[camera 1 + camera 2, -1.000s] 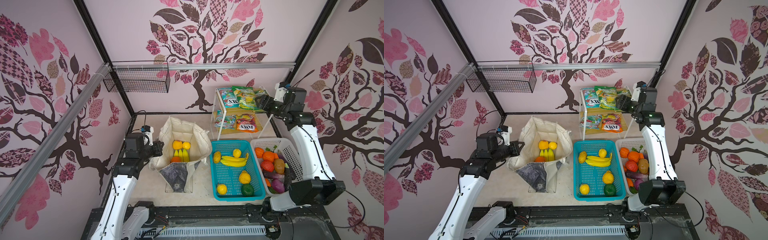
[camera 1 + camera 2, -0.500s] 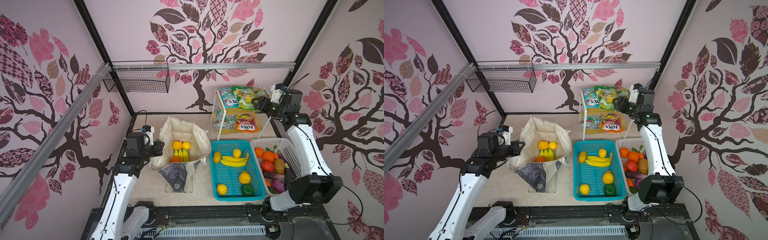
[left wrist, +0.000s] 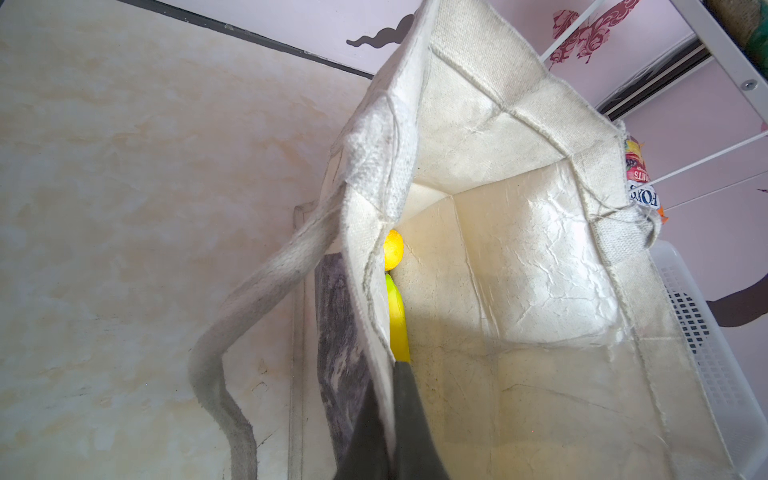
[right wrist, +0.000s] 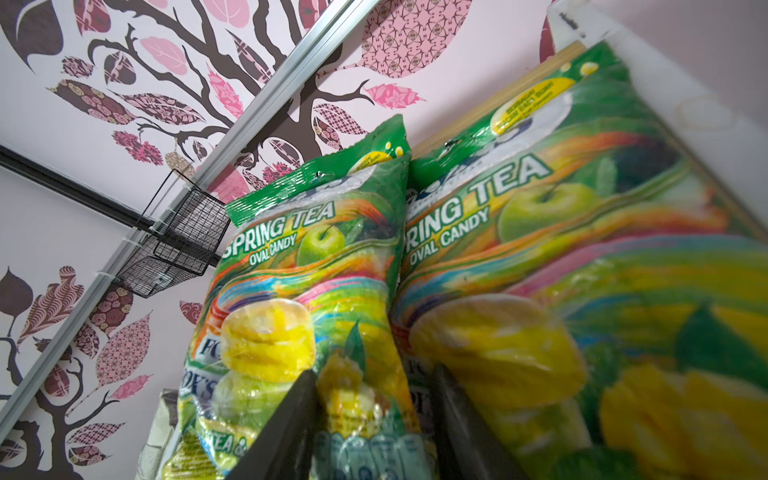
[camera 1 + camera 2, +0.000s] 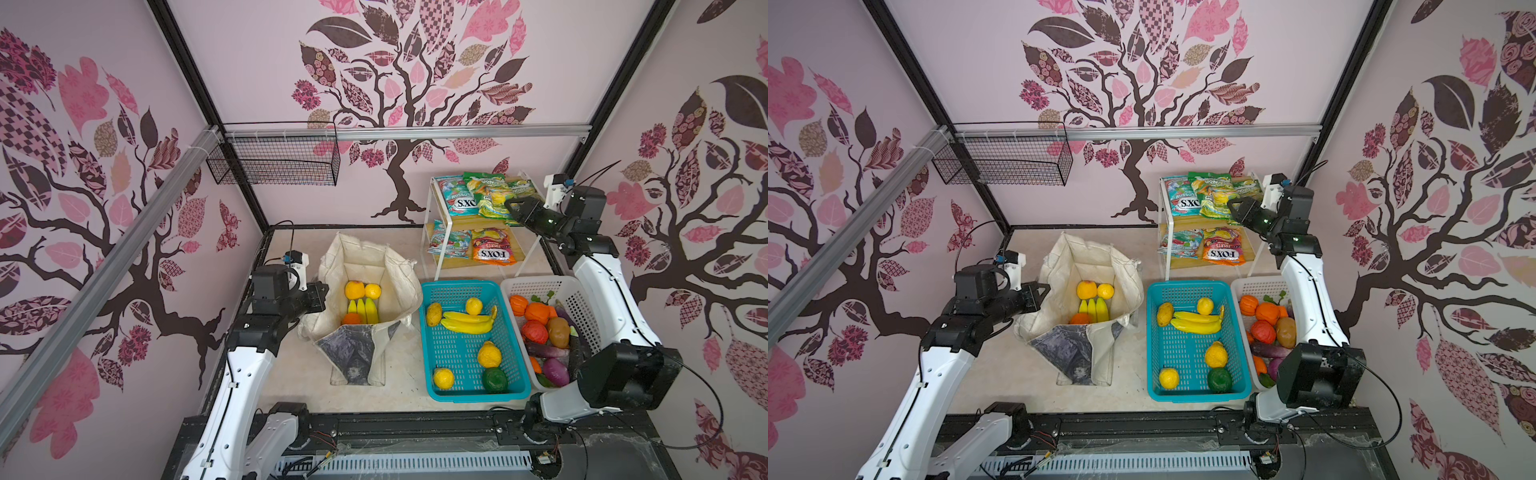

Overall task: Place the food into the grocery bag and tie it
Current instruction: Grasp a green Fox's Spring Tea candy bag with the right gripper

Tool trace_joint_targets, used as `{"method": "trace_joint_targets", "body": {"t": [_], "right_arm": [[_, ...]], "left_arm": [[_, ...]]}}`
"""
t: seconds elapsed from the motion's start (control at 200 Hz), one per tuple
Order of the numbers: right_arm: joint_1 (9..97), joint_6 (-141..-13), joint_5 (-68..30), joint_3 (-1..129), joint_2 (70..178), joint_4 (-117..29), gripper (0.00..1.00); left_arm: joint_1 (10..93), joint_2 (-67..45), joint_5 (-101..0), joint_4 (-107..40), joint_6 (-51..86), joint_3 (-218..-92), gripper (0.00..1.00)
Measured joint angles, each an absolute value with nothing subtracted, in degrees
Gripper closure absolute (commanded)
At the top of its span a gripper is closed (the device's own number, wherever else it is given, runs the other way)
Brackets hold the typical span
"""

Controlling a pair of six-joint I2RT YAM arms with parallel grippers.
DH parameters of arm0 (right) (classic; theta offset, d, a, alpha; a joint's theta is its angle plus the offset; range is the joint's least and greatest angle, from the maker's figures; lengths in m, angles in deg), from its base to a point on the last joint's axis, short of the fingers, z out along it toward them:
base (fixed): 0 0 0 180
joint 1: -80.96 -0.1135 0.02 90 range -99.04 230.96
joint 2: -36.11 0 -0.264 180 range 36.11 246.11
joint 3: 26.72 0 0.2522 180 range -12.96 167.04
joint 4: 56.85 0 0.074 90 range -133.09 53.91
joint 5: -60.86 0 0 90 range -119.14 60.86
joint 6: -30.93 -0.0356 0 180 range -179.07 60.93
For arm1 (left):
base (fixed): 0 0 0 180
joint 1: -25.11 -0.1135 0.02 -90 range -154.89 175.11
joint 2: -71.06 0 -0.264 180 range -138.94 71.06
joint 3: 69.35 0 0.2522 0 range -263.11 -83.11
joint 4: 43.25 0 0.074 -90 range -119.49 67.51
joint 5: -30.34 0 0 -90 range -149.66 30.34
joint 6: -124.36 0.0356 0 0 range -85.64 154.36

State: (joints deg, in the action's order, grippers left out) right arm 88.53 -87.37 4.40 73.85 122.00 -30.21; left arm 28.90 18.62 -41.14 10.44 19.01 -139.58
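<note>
In both top views the cream canvas grocery bag (image 5: 399, 266) stands open on the left of the pale table (image 5: 299, 374), with toy bananas (image 5: 362, 309) and round yellow-orange fruits inside. The left gripper (image 5: 321, 296) sits at its rim, and the right gripper (image 5: 1233, 208) reaches the green candy packets (image 5: 1210, 187) on the top shelf of the white wire rack (image 5: 1169, 257). The left wrist view shows the left gripper (image 3: 388, 399) pressed together on the bag's (image 3: 519, 249) canvas wall — a banana (image 3: 397, 320) lies just beyond. In the right wrist view the right gripper (image 4: 374, 399) straddles the lower edge of a glossy green "Spring Tea" packet (image 4: 307, 257) — whether it clamps the packet I cannot tell.
</note>
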Motion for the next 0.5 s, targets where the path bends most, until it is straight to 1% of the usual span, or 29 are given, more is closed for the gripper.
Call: {"method": "trace_joint_targets", "body": {"t": [0.05, 0.085, 0.14, 0.205, 0.3, 0.38, 0.5], "right_arm": [[88.53, -87.83, 4.59, 73.76, 122.0, -30.32, 0.6], [88.53, -88.11, 4.72, 73.74, 122.0, -30.38, 0.62], [88.53, -88.9, 5.05, 73.65, 122.0, -30.56, 0.69], [88.53, -89.86, 5.36, 73.56, 122.0, -30.84, 0.72], [88.53, -91.08, 5.64, 73.36, 122.0, -31.34, 0.83], [88.53, -91.63, 5.93, 73.32, 122.0, -31.41, 0.86], [88.53, -92.37, 6.34, 73.32, 121.98, -31.39, 0.95]], "left_arm": [[28.9, 18.62, -41.14, 10.44, 19.03, -139.58, 1.0], [28.9, 18.62, -41.14, 10.44, 19.03, -139.58, 1.0], [28.9, 18.62, -41.14, 10.44, 19.03, -139.55, 1.0], [28.9, 18.62, -41.14, 10.44, 19.03, -139.58, 1.0], [28.9, 18.6, -41.14, 10.44, 19.03, -139.58, 1.0], [28.9, 18.49, -41.14, 10.44, 19.03, -139.58, 1.0], [28.9, 18.4, -41.09, 10.44, 19.03, -139.58, 1.0]]}}
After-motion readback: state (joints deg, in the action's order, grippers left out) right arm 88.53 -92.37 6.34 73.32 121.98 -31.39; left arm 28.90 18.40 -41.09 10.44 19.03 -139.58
